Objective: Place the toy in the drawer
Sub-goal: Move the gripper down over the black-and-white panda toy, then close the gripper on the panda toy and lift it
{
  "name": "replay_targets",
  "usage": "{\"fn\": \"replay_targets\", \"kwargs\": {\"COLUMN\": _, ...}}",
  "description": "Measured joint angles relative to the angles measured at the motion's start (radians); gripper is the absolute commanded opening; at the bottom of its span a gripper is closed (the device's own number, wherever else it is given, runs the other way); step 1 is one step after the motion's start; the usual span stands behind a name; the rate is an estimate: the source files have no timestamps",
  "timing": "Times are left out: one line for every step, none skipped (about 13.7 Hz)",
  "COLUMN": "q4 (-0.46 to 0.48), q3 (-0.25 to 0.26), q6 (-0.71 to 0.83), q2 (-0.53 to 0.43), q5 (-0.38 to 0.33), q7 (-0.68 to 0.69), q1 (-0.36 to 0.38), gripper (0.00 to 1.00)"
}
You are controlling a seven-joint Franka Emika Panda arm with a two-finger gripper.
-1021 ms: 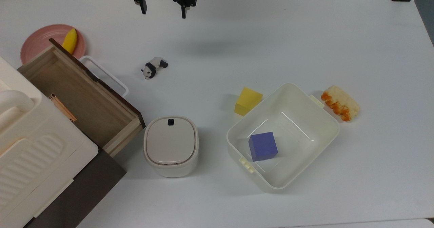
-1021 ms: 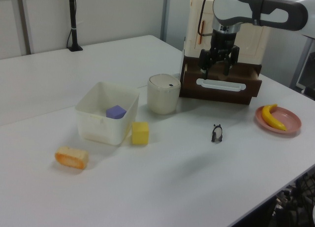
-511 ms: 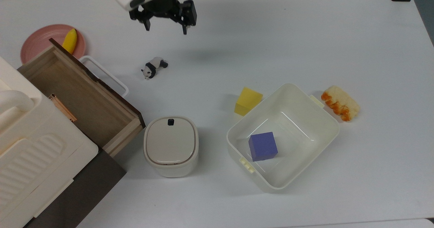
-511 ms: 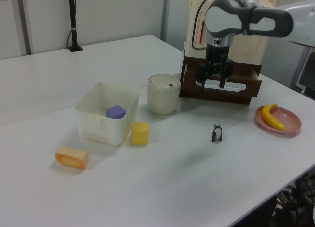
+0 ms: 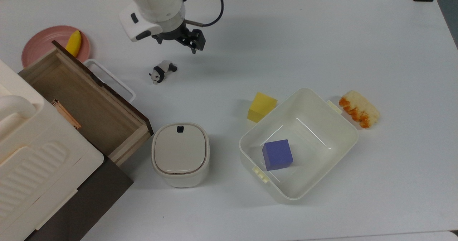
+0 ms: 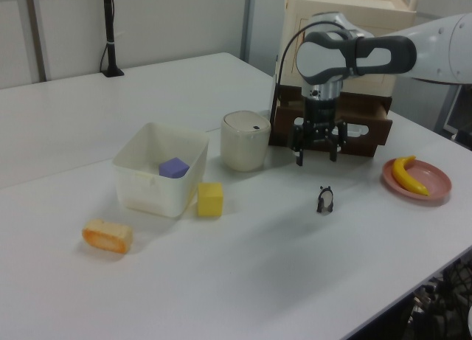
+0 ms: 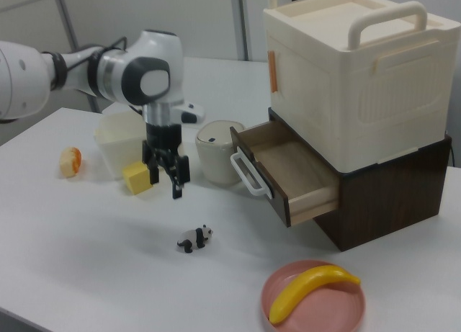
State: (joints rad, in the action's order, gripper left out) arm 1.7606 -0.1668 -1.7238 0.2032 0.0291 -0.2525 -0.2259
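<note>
Top view: gripper (image 5: 178, 47) upper-left of centre, jaws spread, holding nothing, above panda figurine (image 5: 162, 71); panda on bare table (image 5: 322, 40), apart from pulled-out wooden drawer (image 5: 82, 101) at left.
Left view: gripper (image 6: 318, 155) right of centre, fingers apart, above panda (image 6: 326, 199); drawer (image 6: 332, 126) behind.
Right view: gripper (image 7: 166, 186) left of centre, panda (image 7: 194, 239) lower down; drawer (image 7: 284, 170) to the right, nothing visible inside.

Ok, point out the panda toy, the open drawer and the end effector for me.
panda toy (image 5: 162, 71), top view, on its black-and-white body.
drawer (image 5: 87, 103), top view, on its bare wooden floor.
end effector (image 6: 318, 146), left view, midway between its open fingertips.
</note>
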Motion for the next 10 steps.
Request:
{"fn": "replay_targets", "kwargs": {"q4": 0.019, "q3": 0.001, "q6": -0.018, "q2": 0.001, "q5": 0.000, "q7": -0.007, "q1": -0.016, "gripper": 1.00}}
{"fn": "replay_targets", "kwargs": {"q4": 0.041, "q3": 0.002, "q6": -0.046, "q2": 0.006, "q5": 0.000, "q7": -0.012, "q1": -0.033, "gripper": 1.00}}
{"fn": "replay_targets", "kwargs": {"q4": 0.061, "q3": 0.002, "q6": -0.074, "q2": 0.017, "q5": 0.000, "q7": -0.017, "q1": -0.049, "gripper": 1.00}}
{"fn": "replay_targets", "kwargs": {"q4": 0.078, "q3": 0.004, "q6": -0.108, "q2": 0.044, "q5": 0.000, "q7": -0.031, "q1": -0.068, "gripper": 0.99}}
{"fn": "replay_targets", "kwargs": {"q4": 0.082, "q3": 0.004, "q6": -0.140, "q2": 0.074, "q5": 0.000, "q7": -0.039, "q1": -0.081, "gripper": 0.92}}
{"fn": "replay_targets", "kwargs": {"q4": 0.082, "q3": 0.005, "q6": -0.165, "q2": 0.097, "q5": 0.000, "q7": -0.043, "q1": -0.092, "gripper": 0.89}}
{"fn": "replay_targets", "kwargs": {"q4": 0.082, "q3": 0.005, "q6": -0.178, "q2": 0.108, "q5": 0.000, "q7": -0.044, "q1": -0.097, "gripper": 0.86}}
{"fn": "replay_targets", "kwargs": {"q4": 0.082, "q3": 0.005, "q6": -0.187, "q2": 0.120, "q5": 0.000, "q7": -0.045, "q1": -0.101, "gripper": 0.83}}
{"fn": "replay_targets", "kwargs": {"q4": 0.082, "q3": 0.005, "q6": -0.188, "q2": 0.125, "q5": 0.000, "q7": -0.046, "q1": -0.100, "gripper": 0.72}}
{"fn": "replay_targets", "kwargs": {"q4": 0.082, "q3": 0.005, "q6": -0.188, "q2": 0.134, "q5": 0.000, "q7": -0.046, "q1": -0.100, "gripper": 0.58}}
